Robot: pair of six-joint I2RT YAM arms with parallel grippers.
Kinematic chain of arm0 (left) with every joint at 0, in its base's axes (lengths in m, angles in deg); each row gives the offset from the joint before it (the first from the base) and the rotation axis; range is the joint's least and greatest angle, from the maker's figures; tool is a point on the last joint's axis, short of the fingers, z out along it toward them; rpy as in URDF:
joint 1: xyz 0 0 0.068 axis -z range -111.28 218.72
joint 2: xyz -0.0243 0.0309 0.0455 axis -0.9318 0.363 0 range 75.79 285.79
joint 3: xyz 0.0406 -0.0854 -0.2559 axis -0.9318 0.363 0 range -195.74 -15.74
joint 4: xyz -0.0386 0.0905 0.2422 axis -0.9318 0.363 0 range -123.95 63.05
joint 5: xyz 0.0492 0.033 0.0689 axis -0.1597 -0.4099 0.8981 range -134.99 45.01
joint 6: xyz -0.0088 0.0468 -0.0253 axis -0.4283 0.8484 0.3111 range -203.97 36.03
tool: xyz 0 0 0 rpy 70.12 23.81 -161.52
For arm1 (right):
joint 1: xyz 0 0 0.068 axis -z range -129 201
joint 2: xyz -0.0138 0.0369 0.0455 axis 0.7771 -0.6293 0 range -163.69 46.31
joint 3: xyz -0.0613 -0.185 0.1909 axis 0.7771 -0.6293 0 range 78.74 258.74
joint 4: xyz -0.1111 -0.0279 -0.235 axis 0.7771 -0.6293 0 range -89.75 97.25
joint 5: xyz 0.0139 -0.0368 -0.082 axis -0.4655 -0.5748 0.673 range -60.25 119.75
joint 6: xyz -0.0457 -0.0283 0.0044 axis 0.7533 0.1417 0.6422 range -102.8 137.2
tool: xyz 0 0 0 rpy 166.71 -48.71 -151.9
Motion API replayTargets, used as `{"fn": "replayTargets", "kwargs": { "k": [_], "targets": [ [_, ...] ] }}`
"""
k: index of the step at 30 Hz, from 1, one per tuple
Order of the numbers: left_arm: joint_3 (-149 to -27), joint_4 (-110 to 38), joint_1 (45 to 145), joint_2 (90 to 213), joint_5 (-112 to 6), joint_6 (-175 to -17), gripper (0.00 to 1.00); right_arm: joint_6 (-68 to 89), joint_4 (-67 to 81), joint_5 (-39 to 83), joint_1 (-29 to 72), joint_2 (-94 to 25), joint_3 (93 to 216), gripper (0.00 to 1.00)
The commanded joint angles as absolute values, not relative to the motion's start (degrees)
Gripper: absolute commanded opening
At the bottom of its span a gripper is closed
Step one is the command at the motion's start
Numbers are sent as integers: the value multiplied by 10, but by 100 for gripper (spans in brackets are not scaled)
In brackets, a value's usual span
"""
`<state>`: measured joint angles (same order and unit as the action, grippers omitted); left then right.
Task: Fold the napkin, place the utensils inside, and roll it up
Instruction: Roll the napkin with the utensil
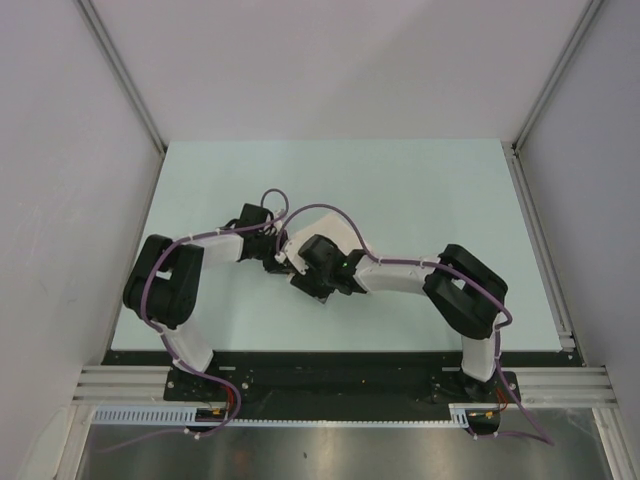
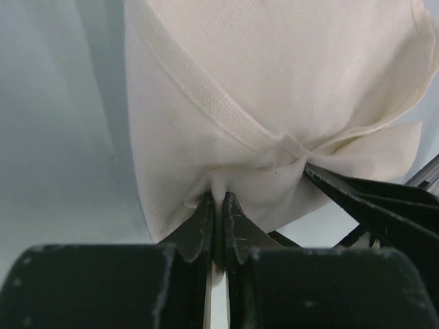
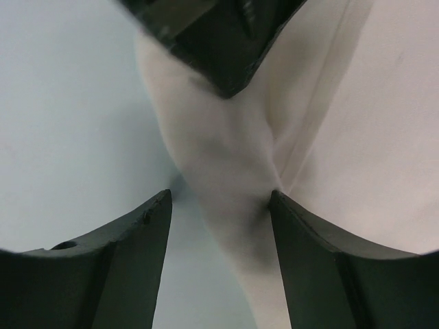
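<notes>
Napkin (image 2: 274, 82) sits bunched mid-worktop (image 1: 420, 190), with our left hand (image 2: 218, 205) clamped tight on a pinch of it near the hem. Right hand (image 3: 219, 205) straddles a gathered ridge just beside, fingers apart, no grip yet (one finger touches cloth). Knife not in view. We judge this is the fold step. Next: right hand closes on the ridge, then both spread the cloth flat.
</notes>
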<state>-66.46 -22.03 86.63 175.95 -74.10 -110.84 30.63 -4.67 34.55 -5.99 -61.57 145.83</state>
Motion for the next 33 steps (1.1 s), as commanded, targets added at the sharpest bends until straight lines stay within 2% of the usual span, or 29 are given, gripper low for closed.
{"fn": "replayTargets", "kwargs": {
  "k": [1, 3, 7, 8, 10, 14, 17, 24, 33],
  "targets": [
    [-636, -271, 866, 1761, -681, -1089, 8, 292, -53, 367, -41, -653, 1486, 64],
    [-633, -277, 866, 1750, -682, -1091, 12, 288, -55, 351, -31, -658, 1485, 62],
    [-629, -289, 866, 1730, -673, -1097, 25, 281, -80, 279, -14, -664, 1489, 47],
    [-628, -288, 866, 1726, -670, -1099, 33, 282, -84, 265, -12, -663, 1488, 46],
    [-627, -298, 863, 1706, -666, -1107, 39, 284, -101, 220, -4, -665, 1490, 42],
    [-611, -318, 852, 1654, -642, -1122, 61, 277, -143, 139, 9, -681, 1507, 37],
    [-591, -323, 845, 1610, -618, -1124, 68, 266, -174, 81, 20, -692, 1521, 32],
    [-507, -337, 833, 1512, -572, -1124, 69, 245, -243, -23, 36, -714, 1567, 27],
    [-392, -466, 835, 1454, -675, -1148, 67, 238, -345, -68, 39, -785, 1674, 25]
  ]
}}
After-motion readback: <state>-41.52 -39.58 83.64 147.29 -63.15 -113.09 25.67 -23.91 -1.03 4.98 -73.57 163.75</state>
